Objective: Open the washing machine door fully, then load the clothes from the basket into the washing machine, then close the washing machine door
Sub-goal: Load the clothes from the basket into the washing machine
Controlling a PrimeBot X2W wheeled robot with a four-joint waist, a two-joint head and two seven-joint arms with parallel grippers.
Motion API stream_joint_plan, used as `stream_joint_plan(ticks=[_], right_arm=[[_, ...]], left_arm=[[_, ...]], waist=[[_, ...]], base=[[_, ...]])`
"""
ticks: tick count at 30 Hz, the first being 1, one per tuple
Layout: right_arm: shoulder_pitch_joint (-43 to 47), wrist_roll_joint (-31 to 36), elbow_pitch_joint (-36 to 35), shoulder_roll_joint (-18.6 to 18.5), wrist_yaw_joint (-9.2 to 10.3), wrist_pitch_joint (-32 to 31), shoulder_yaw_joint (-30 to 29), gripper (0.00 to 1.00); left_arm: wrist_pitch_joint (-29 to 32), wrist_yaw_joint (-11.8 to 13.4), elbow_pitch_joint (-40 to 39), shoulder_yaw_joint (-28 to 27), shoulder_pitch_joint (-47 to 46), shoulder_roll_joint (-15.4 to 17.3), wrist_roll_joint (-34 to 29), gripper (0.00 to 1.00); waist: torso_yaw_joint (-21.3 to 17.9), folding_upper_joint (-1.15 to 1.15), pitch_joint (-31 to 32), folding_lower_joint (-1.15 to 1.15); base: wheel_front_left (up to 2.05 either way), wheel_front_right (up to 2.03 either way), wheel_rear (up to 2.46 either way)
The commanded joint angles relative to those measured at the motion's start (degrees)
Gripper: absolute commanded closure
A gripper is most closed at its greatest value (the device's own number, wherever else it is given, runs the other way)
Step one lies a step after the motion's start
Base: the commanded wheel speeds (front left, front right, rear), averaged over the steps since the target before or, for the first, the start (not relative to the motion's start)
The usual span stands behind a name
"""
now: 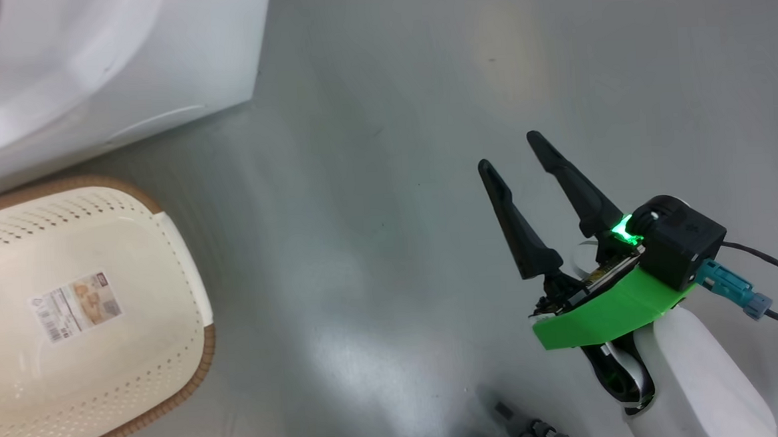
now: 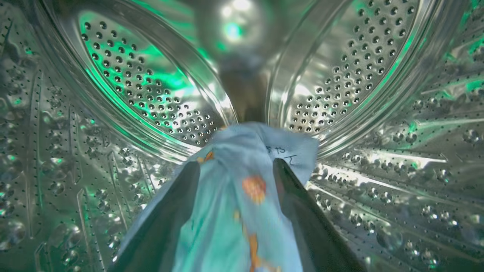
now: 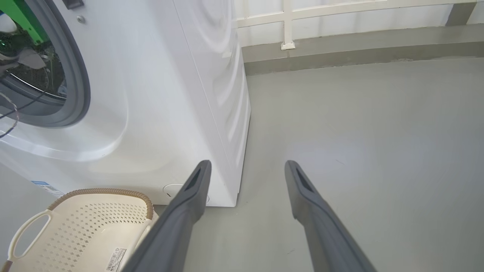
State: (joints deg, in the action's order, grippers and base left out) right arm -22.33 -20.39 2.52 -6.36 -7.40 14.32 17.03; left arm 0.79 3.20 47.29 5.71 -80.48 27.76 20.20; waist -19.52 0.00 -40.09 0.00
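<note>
Left end effector [image 2: 236,166] is deep inside the steel drum [image 2: 151,94] with its fingers spread apart. The light blue clothes [image 2: 242,147] with orange prints are draped between them and bunch up just past the tips, toward the back of the drum. Right end effector [image 1: 507,152] is spread wide too, holding nothing, and hangs over the grey floor [image 1: 377,246], well apart from the basket [image 1: 137,365]. That basket sits just in front of the washing machine [image 1: 121,59], with the sticker [image 1: 74,307] on its bottom showing.
</note>
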Motion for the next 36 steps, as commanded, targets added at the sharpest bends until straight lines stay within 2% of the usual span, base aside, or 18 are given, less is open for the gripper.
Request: stream_joint_plan(ticks=[1, 12, 16, 24, 33, 36], right_arm=[[1.37, -0.02, -1.02, -0.54, -0.09, 0.68, 0.42, 0.00], [3.14, 1.13, -0.94, -1.46, -0.09, 0.68, -2.10, 0.00], [4.15, 1.69, -0.78, -1.73, -0.09, 0.68, -2.97, 0.00], [7.28, 3.11, -1.13, -2.73, -0.09, 0.68, -5.16, 0.00], [10.28, 4.60, -0.75, -3.12, -0.09, 0.68, -6.50, 0.00], [11.66, 5.09, -0.43, -3.25, -0.09, 0.66, -6.88, 0.00]], left_arm=[[-0.47, -0.36, -1.06, -0.19, 1.94, 2.17, 0.28, 0.00], [-6.32, 0.32, -5.68, -1.19, 14.04, -1.78, 3.38, 0.00], [-9.27, 1.67, -9.96, -1.84, 21.07, -2.79, 3.98, 0.00], [-13.14, 5.40, -23.32, -2.97, 38.15, -5.62, 4.76, 0.00], [-14.30, 10.30, -40.14, -3.18, 59.55, -9.07, 4.50, 0.00], [-14.38, 11.15, -44.55, -2.40, 65.28, -10.01, 4.22, 0.00]], waist=[[0.84, 0.00, 1.13, 0.00], [4.53, 0.00, 5.85, 0.00], [6.06, 0.00, 8.16, 0.00], [9.71, 0.00, 12.86, 0.00], [12.47, 0.00, 18.36, 0.00], [13.62, 0.00, 20.38, 0.00]], base=[[0.00, 0.00, 0.00], [0.00, 0.00, 0.00], [0.00, 0.00, 0.00], [0.00, 0.00, 0.00], [0.00, 0.00, 0.00], [0.00, 0.00, 0.00]])
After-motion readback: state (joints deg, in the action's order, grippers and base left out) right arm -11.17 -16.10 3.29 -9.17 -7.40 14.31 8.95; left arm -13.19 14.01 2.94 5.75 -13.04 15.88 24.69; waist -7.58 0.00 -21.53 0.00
